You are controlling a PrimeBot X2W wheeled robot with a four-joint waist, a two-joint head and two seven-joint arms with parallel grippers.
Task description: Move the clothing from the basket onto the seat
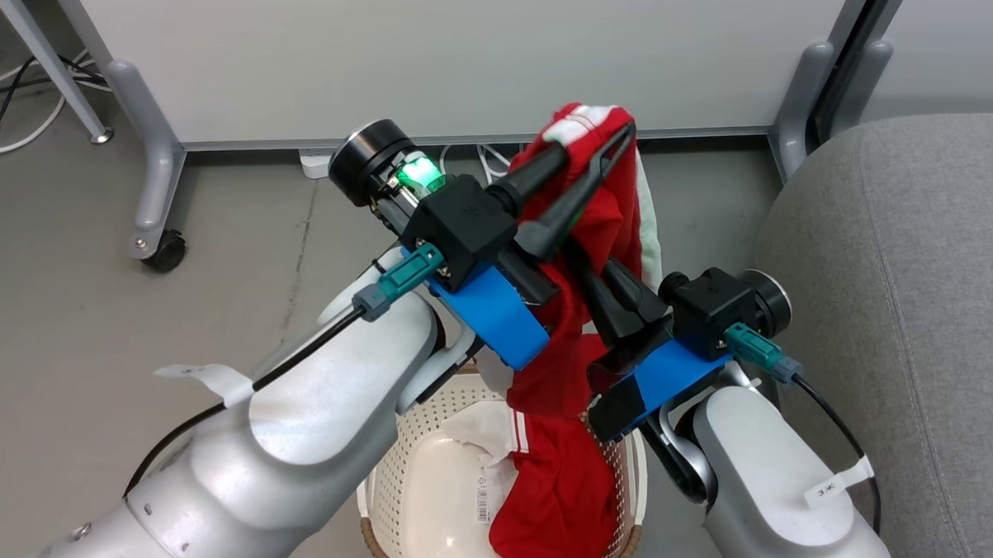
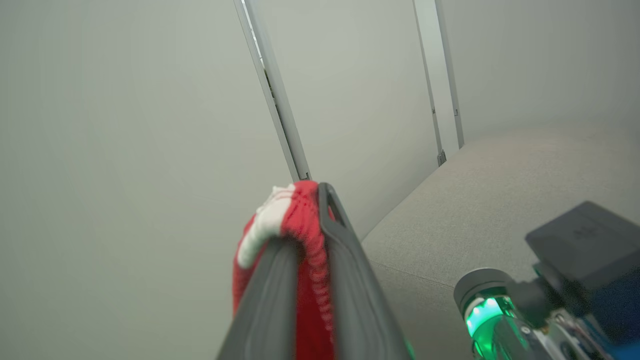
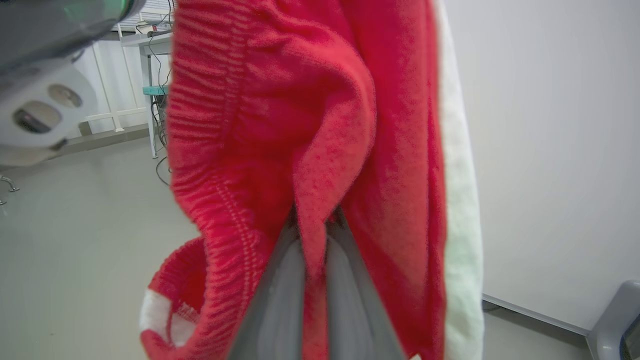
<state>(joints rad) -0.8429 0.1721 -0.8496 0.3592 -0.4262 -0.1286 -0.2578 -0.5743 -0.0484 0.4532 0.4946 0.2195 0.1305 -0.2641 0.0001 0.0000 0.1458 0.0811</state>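
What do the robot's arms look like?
Shiny silver-white rounded forearms. The left gripper and right gripper each have long black fingers, a black box, a blue bracket and a teal plug with a black cable. White tags hang on the cables.

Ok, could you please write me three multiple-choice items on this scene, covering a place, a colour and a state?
1. On which side of the basket does the seat stand? A the robot's left; B the robot's right; C underneath it.
2. The clothing is mainly: A blue; B yellow; C red.
3. The clothing is: A held up above the basket; B spread on the seat; C folded on the floor.
Answers: 1 B, the grey cushion is at the head view's right. 2 C, red with white trim. 3 A, the left gripper and right gripper pinch it, its lower end hanging into the basket.
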